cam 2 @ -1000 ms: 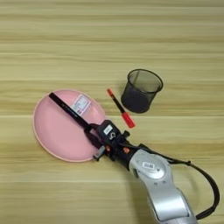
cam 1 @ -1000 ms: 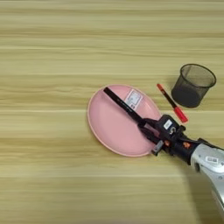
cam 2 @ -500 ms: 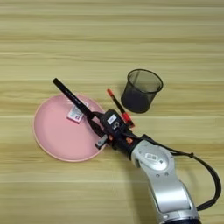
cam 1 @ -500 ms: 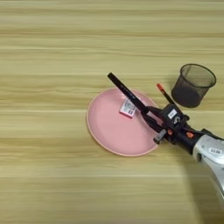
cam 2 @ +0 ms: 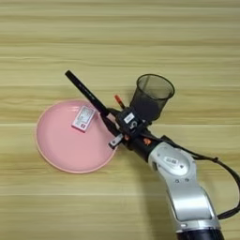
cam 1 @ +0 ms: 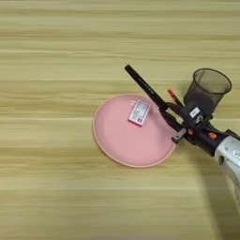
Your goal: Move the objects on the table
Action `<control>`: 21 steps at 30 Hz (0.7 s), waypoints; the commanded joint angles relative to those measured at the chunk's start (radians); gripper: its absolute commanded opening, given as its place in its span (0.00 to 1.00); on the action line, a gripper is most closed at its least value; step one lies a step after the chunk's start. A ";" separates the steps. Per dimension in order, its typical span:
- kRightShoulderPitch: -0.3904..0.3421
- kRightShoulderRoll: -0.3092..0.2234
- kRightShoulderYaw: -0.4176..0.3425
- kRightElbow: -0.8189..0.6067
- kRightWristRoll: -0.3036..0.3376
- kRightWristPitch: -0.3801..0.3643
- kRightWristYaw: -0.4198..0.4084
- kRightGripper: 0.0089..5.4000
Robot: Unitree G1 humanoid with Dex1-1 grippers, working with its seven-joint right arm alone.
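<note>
Nearest the camera, the silver forearm (cam 2: 180,180) of the right arm rises from the bottom edge and slants up and to the left, a black cable looping off its right side. At its end the right gripper (cam 2: 108,120) of two black fingers sits over the right rim of the wide round pink plate (cam 1: 119,145); there are orange marks on the wrist and a small white label on the gripper body, its writing too small to read. The fingers are closed around the lower end of the slim black marker pen (cam 1: 145,87), which slants up and to the left from the gripper, its far tip reaching beyond the plate's upper rim over the bare wood.

The plate lies flat on the broad light wood table with yellowish horizontal grain stripes (cam 1: 56,56). In its upper right part lies the small white rectangular box with red print (cam 1: 139,113), tilted, just left of the pen; its print cannot be read.

Beyond the gripper, a red pen (cam 2: 119,100) lies partly hidden behind it, beside a black mesh cup (cam 2: 151,96) standing upright on the table to the right of the plate.
</note>
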 commanded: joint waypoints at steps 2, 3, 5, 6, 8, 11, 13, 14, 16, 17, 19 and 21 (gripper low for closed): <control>-0.067 -0.055 -0.077 -0.034 0.019 -0.024 -0.030 0.18; -0.064 -0.061 -0.090 -0.033 0.022 -0.024 -0.033 0.18; -0.058 -0.075 -0.128 -0.029 0.027 -0.022 -0.040 0.18; -0.056 -0.080 -0.144 -0.026 0.029 -0.022 -0.043 0.18; -0.044 -0.090 -0.174 -0.022 0.033 -0.019 -0.048 0.18; -0.029 -0.093 -0.207 -0.019 0.036 -0.018 -0.056 0.18; -0.025 -0.097 -0.230 -0.014 0.042 -0.019 -0.059 0.18; -0.024 -0.099 -0.241 -0.013 0.044 -0.019 -0.062 0.18; -0.018 -0.109 -0.274 -0.006 0.050 -0.019 -0.072 0.18; -0.016 -0.113 -0.288 -0.005 0.053 -0.017 -0.076 0.18; -0.014 -0.116 -0.310 0.006 0.058 -0.016 -0.080 0.18; -0.016 -0.116 -0.321 0.019 0.060 -0.016 -0.084 0.18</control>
